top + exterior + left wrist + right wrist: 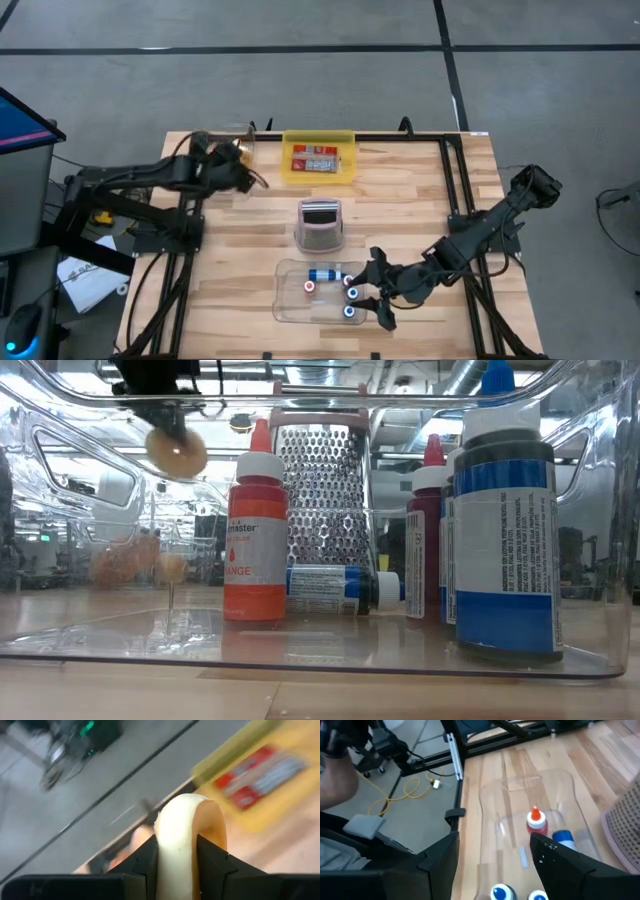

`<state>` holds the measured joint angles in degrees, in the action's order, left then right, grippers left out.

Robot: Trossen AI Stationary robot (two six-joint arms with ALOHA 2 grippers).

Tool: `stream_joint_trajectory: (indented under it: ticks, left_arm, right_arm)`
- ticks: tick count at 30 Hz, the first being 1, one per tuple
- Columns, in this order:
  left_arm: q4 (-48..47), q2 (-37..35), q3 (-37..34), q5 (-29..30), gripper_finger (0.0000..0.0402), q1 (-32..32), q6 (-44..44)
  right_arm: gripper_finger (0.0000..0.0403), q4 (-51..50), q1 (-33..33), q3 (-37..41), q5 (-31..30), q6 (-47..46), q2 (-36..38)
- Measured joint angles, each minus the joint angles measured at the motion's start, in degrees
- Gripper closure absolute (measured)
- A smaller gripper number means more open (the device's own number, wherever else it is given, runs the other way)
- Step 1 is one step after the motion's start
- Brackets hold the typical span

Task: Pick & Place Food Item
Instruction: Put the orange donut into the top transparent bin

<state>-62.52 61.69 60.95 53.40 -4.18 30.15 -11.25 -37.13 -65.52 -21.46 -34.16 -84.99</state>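
Though blurred, left gripper pinches pastry.

A wooden desk is seen from above. A yellow tray, a metal grater and a clear plastic bin are carried directly on it.

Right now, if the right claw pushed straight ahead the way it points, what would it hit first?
Most likely the clear bin holding the food-colouring bottles: the right claw, open and empty, aims at the orange-capped bottle standing in it. Depth is hard to judge, so it might pass above the bin's rim.
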Motion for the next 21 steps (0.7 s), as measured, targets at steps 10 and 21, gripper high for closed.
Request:
stream_joint_trajectory:
  ticks: [10,21]
  left_arm:
    - [3.63,7.51,-4.28,-7.31,0.0309,-17.27,-2.64]
    - [17.99,9.78,-16.91,-13.26,0.0309,-26.4,-8.91]
  right_arm:
    - [0.0168,-2.44,-1.29,0.0,-2.97,-0.82,-0.02]
    - [0.0168,-3.6,-2.83,0.0,-5.69,-3.27,-0.11]
